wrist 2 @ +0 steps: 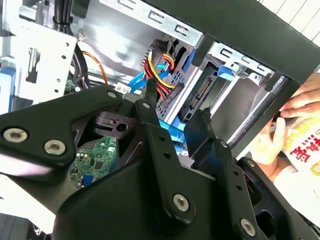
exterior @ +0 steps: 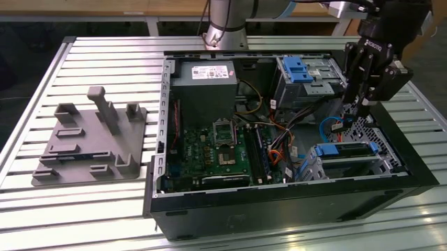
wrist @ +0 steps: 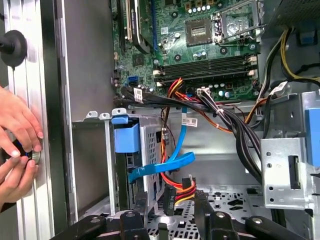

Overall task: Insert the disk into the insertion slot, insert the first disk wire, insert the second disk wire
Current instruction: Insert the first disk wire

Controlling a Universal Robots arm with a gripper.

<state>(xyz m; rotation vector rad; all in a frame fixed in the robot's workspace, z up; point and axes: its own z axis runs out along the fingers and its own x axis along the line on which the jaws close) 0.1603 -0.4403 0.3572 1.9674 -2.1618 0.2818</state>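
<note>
In the perforated silver insertion slot [exterior: 351, 168] sits the blue-framed disk [exterior: 347, 149]; nearby, the gripper [wrist 2: 177, 98] has its matte black fingers [wrist 2: 152, 120] parted, holding nothing

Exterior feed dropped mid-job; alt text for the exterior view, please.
The gripper reaches into the open black computer case, near the blue-framed disk sitting in its silver drive bay. A grey fixture lies at the exterior view's left.

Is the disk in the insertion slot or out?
In. The disk, blue carrier showing, sits inside the silver insertion slot.
</note>
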